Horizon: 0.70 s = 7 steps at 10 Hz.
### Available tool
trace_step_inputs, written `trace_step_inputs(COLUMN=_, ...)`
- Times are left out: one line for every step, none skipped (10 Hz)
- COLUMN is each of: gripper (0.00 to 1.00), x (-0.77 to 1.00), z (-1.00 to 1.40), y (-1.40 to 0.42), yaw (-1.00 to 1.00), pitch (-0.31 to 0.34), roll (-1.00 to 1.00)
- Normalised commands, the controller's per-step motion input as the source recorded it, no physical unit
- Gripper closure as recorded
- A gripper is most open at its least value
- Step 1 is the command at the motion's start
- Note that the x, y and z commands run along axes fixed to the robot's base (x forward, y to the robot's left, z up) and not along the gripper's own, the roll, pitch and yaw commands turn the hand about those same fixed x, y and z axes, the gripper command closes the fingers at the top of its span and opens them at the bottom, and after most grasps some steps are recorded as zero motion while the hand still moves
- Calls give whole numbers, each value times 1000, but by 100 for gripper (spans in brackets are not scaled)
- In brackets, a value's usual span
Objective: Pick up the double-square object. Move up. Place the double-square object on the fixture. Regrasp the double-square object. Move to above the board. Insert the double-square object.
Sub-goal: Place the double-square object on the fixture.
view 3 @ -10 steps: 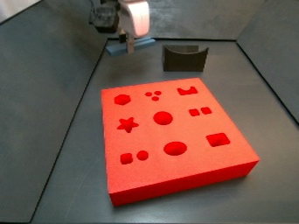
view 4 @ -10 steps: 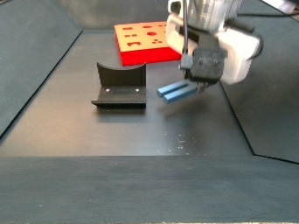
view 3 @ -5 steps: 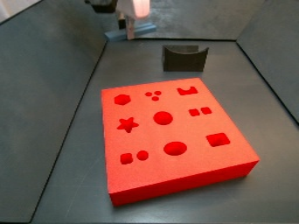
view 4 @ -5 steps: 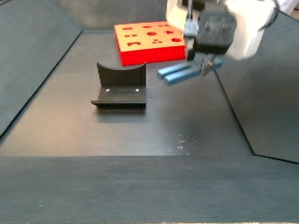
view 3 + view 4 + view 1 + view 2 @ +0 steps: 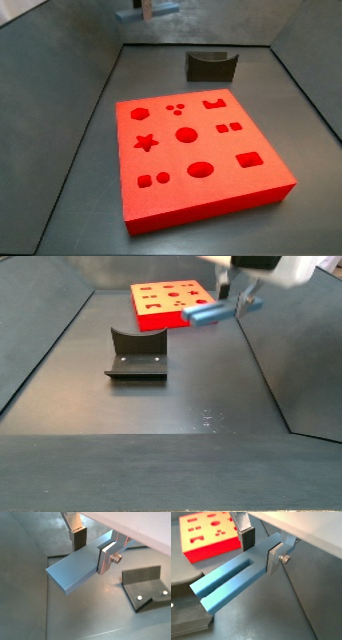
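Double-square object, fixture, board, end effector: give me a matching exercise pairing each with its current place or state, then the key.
1. double-square object
2. fixture
3. board
4. end effector

A. red slab lying on the floor
B. standing bare on the floor
C. raised above the floor, clamped on a bar
D. held in the air between the fingers

Pairs: 1-D, 2-B, 3-A, 4-C
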Motion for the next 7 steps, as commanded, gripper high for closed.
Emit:
trace_step_inputs(gripper=100, x=-3, z=502, y=-6, yaw=5, pitch=55, roll=-31)
trace_step_inputs(gripper=100, x=5, z=280, y=-4, yaw=5, pitch=71, roll=-37)
trace_step_inputs(gripper=100, x=10, z=170, y=-3, yaw=5, pitch=75, roll=-39)
trace_step_inputs(gripper=100, x=1000, z=-384, y=-753, yaw=1000, pitch=7, roll=-52)
trace_step_inputs(gripper=100, x=1000, z=-386, y=-745, yaw=1000, pitch=7, roll=-50)
trace_step_inputs(gripper=100, x=1000, z=-342, y=-656, yaw=1000, pitch=4, roll=-50)
trace_step_inputs(gripper=100, x=1000, z=-299, y=-570, yaw=1000, pitch=9, roll=-54)
